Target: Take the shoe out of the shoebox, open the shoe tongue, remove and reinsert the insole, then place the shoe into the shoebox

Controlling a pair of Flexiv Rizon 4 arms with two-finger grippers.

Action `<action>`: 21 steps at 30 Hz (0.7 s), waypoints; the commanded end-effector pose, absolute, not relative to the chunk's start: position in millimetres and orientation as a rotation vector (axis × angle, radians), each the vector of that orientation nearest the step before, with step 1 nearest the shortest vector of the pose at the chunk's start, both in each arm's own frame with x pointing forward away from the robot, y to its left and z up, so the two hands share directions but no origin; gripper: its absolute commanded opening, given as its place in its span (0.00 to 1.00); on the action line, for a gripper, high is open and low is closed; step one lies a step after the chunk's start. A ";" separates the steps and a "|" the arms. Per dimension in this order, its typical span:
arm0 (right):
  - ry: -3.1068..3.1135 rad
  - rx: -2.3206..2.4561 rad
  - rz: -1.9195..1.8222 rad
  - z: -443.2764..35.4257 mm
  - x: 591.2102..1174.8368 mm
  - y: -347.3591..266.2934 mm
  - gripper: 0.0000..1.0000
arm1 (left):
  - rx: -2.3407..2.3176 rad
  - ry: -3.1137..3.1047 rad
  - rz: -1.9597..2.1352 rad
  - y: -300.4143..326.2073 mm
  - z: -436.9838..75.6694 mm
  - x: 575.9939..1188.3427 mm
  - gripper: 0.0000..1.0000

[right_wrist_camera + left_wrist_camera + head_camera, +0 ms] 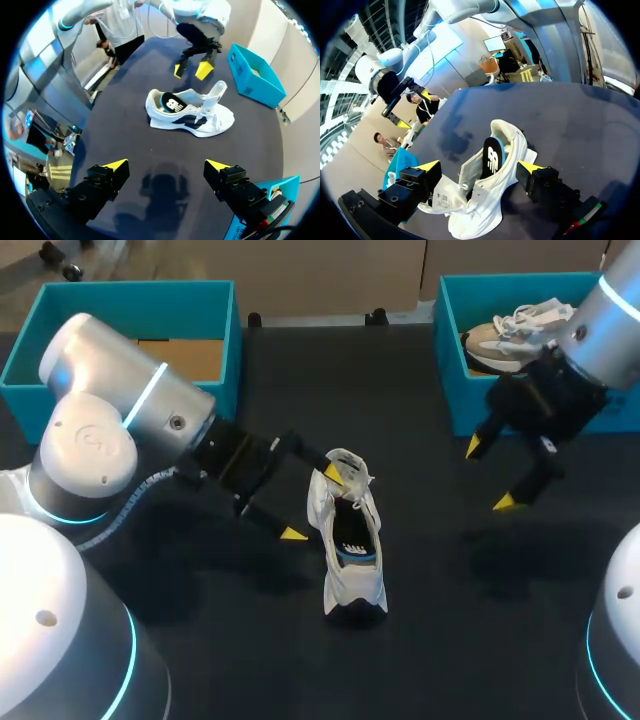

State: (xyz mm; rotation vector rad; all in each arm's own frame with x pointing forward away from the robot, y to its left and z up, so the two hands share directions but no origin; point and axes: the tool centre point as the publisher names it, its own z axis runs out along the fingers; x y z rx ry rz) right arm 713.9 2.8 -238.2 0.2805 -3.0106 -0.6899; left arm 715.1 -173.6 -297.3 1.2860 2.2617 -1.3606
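1. done, i judge: the shoe (352,550) is out of its box, at the middle of the worktop, tongue (217,92) lifted open
2. insole (492,157) lies inside; whether it has been out and back, i cannot tell
3. left gripper (312,503) is spread wide beside the shoe and the right gripper (488,475) gapes by the far-right shoebox (448,360); neither holds anything
4. left: boxing the shoe

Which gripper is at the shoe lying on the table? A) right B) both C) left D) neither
C: the left gripper, fingers open, is beside the shoe at its tongue, while the right gripper hangs apart, near the right box.
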 end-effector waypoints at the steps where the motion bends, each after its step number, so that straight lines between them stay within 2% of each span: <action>1: -3.027 0.276 -0.702 -239.3 706.4 -0.4 1.00 | 1.288 2.265 -1.358 -173.8 -297.1 715.2 1.00; 21: -3.027 0.276 -0.702 -239.3 706.4 -0.4 1.00 | 1.805 2.288 -1.169 -159.4 -274.0 731.1 1.00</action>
